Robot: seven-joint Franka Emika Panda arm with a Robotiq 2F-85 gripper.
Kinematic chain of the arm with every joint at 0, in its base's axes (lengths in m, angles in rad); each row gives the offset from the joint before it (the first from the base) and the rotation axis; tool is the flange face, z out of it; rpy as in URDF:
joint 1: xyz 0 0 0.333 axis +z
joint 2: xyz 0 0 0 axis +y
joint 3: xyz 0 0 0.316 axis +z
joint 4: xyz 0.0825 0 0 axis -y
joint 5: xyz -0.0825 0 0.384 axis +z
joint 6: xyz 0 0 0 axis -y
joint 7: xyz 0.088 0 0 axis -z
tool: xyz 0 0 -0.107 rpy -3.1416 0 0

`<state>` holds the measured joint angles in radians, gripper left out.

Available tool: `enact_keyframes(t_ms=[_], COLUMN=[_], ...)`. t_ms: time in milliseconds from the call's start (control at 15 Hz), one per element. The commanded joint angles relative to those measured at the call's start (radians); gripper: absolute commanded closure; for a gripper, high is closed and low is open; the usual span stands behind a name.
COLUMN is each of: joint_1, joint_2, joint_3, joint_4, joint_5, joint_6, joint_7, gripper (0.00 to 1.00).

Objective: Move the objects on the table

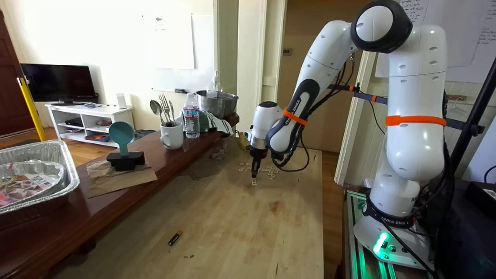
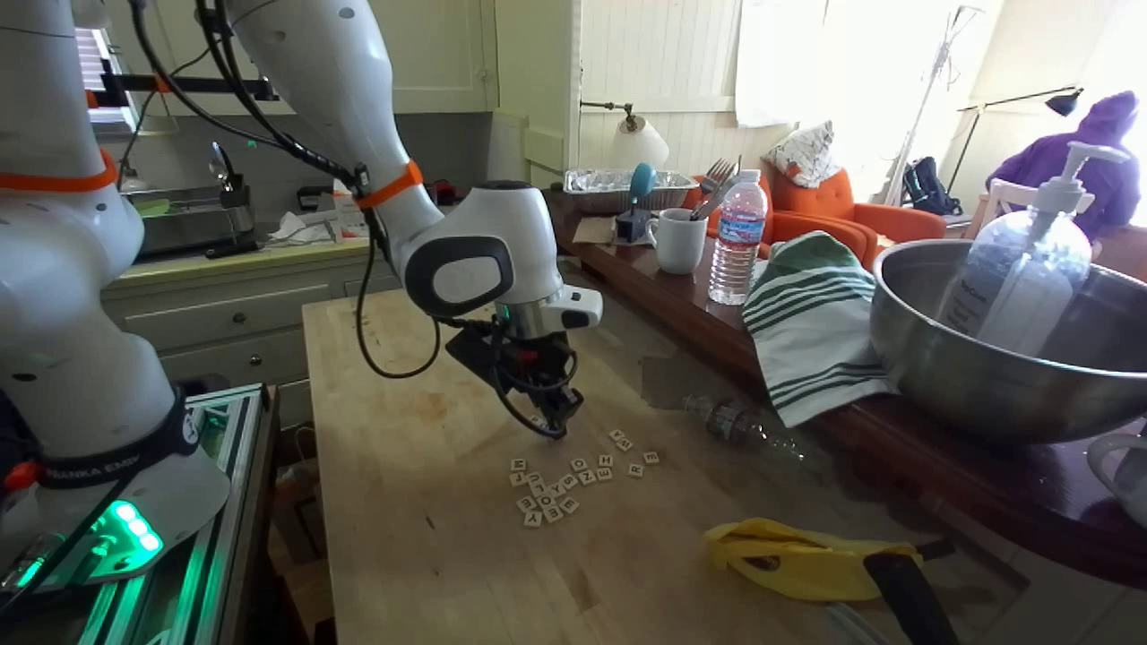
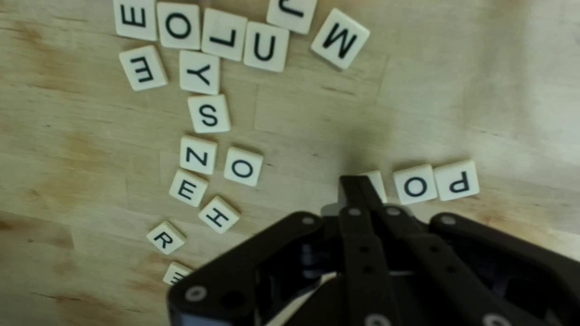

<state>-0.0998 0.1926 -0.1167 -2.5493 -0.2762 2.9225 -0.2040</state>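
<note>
In the wrist view, from the left, the R tile (image 3: 166,237) lies well left of the gripper (image 3: 360,186), a little lower than the end of its jaws. The S tile (image 3: 209,113) is up and left of the gripper, within a crooked chain of letters; the H tile (image 3: 219,214) is left of the gripper and turned askew. Next come the U tile (image 3: 266,46), above and left of the gripper, and the M tile (image 3: 340,39), almost straight above it. The gripper's jaws are pressed together, low over the table (image 3: 308,117), and I cannot tell whether anything is pinched between them. Just right of the gripper's end shows the half-hidden tile (image 3: 376,186), its letter covered; touching or not, I cannot say. Farther right of the gripper sit an O tile (image 3: 415,184) and the P tile (image 3: 456,180), edge to edge, with a narrow gap before the half-hidden tile. In both exterior views the table runs beneath and around the gripper; in an exterior view a battery (image 1: 175,238) lies on it, well left of the gripper. As I judge it, the short row right of the gripper is the part done, the half-hidden tile seems next to join it, and the scattered letters on the left remain. That suggests an early stage, though no goal layout shows.
</note>
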Motion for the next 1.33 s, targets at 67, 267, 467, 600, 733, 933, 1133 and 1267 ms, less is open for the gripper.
enact_keyframes(t_ms=[67,267,467,600,733,933,1133,1267], joint_1=[-0.017,-0.014,-0.017,-0.017,-0.02,-0.018,-0.015,-0.012], joint_2=[0.022,0.023,0.018,0.004,-0.018,-0.05,-0.081,-0.094], joint_3=[0.039,0.043,0.041,0.034,0.031,0.015,-0.005,-0.025], joint_4=[-0.019,-0.021,-0.02,-0.022,-0.028,-0.041,-0.055,-0.058], joint_5=[0.065,0.073,0.073,0.066,0.063,0.044,0.026,-0.001], joint_6=[0.013,0.005,0.002,0.002,0.003,0.01,0.017,0.013], joint_7=[-0.059,-0.073,-0.08,-0.077,-0.08,-0.07,-0.058,-0.042], gripper=[1.0,1.0,1.0,1.0,1.0,1.0,1.0,1.0])
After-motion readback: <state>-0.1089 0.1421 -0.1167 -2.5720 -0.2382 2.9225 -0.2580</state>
